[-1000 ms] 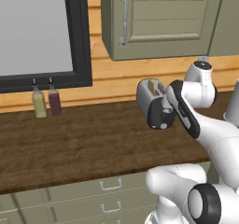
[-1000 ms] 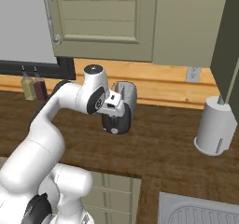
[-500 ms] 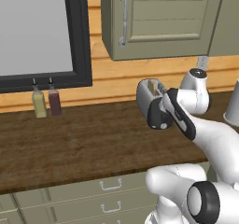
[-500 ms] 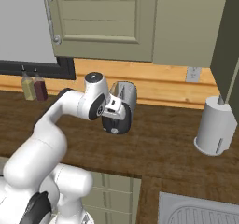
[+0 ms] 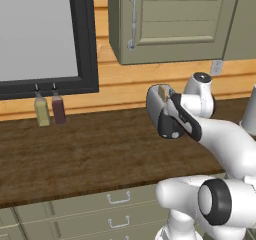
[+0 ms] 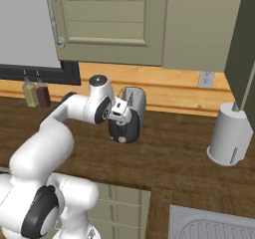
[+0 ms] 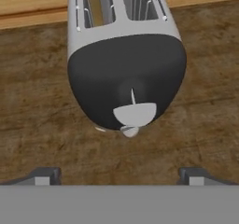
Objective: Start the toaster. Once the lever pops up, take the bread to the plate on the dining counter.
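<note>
I see the toaster [image 7: 126, 55] near the tabletop's [image 5: 85, 154] back wall, black end toward me. My end effector [image 7: 119, 174] sits just before it, fully spread, holding nothing. Open wood lies left; a cylinder [image 6: 228, 138] stands well right.

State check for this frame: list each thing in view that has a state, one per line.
toaster: upright on the wood counter, lever on its black end panel; whether it is pressed cannot be told
bread: tan slice standing in a slot
gripper: open, fingertips wide apart, short of the lever, holding nothing
upper cabinet door: closed
drawers: closed
</note>
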### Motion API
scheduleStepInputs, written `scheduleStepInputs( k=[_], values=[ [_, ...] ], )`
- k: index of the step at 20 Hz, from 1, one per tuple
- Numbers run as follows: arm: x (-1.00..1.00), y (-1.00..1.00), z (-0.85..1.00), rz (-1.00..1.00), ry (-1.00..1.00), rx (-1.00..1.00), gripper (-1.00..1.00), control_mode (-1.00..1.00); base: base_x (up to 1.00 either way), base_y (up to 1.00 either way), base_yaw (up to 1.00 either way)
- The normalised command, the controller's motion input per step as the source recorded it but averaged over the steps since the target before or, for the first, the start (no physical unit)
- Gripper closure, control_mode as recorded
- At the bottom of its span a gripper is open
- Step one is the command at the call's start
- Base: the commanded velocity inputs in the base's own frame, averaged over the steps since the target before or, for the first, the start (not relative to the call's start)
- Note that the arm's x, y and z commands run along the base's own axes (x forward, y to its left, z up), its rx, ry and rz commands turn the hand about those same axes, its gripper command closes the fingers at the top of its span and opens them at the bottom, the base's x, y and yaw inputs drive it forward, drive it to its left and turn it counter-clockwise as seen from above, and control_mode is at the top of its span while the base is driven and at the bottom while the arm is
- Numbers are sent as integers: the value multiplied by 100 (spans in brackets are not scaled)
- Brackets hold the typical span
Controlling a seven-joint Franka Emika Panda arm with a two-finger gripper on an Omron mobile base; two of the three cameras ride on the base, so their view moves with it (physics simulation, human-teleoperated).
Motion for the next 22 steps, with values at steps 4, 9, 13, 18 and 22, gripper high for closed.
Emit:
scheduleStepInputs(
  k=[4, 9, 13, 18, 22],
  values=[
    [25, 2, -2, 0, 0, 0, -100, -100, 0, 0, 0],
    [21, 2, -28, 0, 0, -1, -100, -100, 0, 0, 0],
    [6, 1, -27, 0, 0, 0, -100, -100, 0, 0, 0],
    [8, 1, -23, 0, 0, 0, -100, -100, 0, 0, 0],
    [5, 1, -19, 0, 0, 0, -100, -100, 0, 0, 0]
  ],
)
